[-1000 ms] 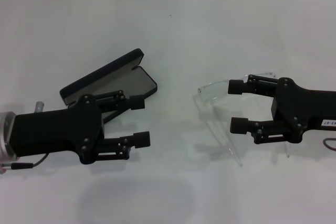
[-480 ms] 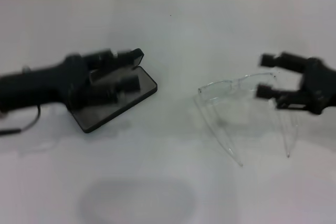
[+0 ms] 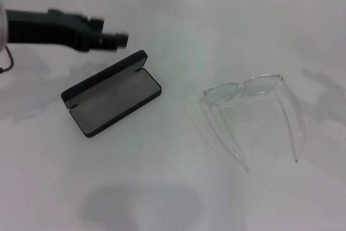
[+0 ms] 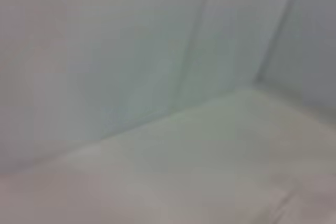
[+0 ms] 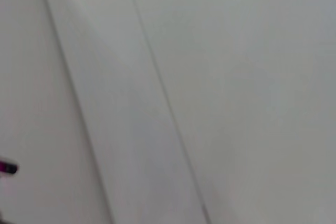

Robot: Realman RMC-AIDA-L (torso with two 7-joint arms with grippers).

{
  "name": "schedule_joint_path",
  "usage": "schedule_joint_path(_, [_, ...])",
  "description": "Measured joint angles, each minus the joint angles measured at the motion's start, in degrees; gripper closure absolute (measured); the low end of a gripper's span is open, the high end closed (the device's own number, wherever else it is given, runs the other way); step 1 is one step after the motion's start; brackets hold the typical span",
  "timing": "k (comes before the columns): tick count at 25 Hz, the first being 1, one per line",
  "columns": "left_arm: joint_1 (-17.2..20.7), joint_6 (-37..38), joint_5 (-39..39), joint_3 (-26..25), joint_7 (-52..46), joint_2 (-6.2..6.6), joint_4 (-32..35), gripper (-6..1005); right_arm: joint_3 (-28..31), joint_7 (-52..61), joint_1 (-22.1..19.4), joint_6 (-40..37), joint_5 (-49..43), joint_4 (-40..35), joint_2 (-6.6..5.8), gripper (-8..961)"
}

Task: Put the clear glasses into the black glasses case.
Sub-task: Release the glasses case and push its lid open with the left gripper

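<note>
White tabletop (image 3: 173,198) fills the head view, pale wall panels behind. Nearest, clear glasses (image 3: 251,109) lie on the right part of the table, arms unfolded and pointing toward the robot, front facing away. Left of them, well apart, black glasses case (image 3: 111,93) sits open, grey lining up, lid hinged back on its far side. Farther back at the left edge, left gripper (image 3: 116,39) hangs above the table beyond the case, holding nothing; fingers open. Right gripper not visible. Both wrist views show only wall and table.
</note>
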Motion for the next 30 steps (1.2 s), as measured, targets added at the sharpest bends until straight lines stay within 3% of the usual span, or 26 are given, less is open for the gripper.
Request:
schedule_joint_path(4, [-2.6, -1.99, 14.49, 7.01, -9.03, 0.07, 3.19, 221, 0.48, -0.31, -0.9, 0.01, 0.97, 0.08, 0.27, 80])
schedule_joint_path(7, [-4.14, -3.71, 20.47, 10.87, -11.71, -0.06, 2.91, 223, 0.54, -0.95, -1.49, -0.01, 1.49, 0.12, 0.33, 80])
schedule_joint_path(13, [-5.85, -6.31, 24.68, 16.07, -13.05, -0.11, -0.26, 225, 0.67, -2.08, -1.44, 0.28, 1.58, 0.13, 0.45, 80])
schedule_joint_path(30, [-8.47, -11.11, 32.95, 22.8, -15.09, -0.24, -6.83, 245, 2.33, -6.43, -0.59, 0.51, 2.25, 3.07, 0.5, 80])
